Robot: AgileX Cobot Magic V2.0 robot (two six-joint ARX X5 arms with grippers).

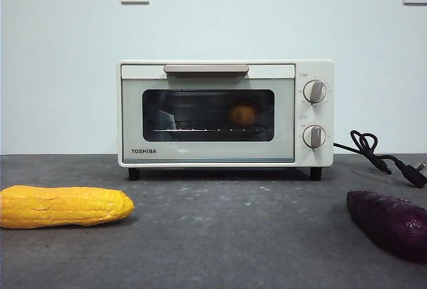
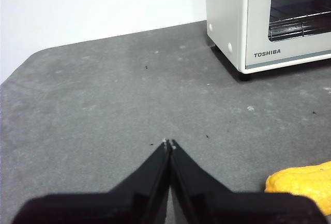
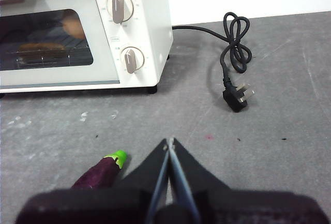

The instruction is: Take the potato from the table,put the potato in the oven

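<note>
The potato [image 1: 243, 114] lies on the wire rack inside the oven [image 1: 225, 113], dimly visible through the dark glass toward the right of the window. The oven door is closed, its beige handle [image 1: 206, 69] at the top. The oven stands at the back of the dark grey table [image 1: 220, 235]. My left gripper [image 2: 169, 142] hovers over bare table to the left of the oven [image 2: 269, 22], shut and holding nothing. Shut and empty as well, my right gripper [image 3: 169, 141] hangs over the table in front of the oven's knobs [image 3: 122, 8]. Neither gripper shows in the front view.
A yellow corn cob [image 1: 63, 206] lies at the front left, its end also near my left gripper [image 2: 302, 182]. A dark purple eggplant [image 1: 390, 222] lies at the front right, close beside my right gripper [image 3: 101, 172]. The oven's black cord and plug [image 3: 235, 53] trail right.
</note>
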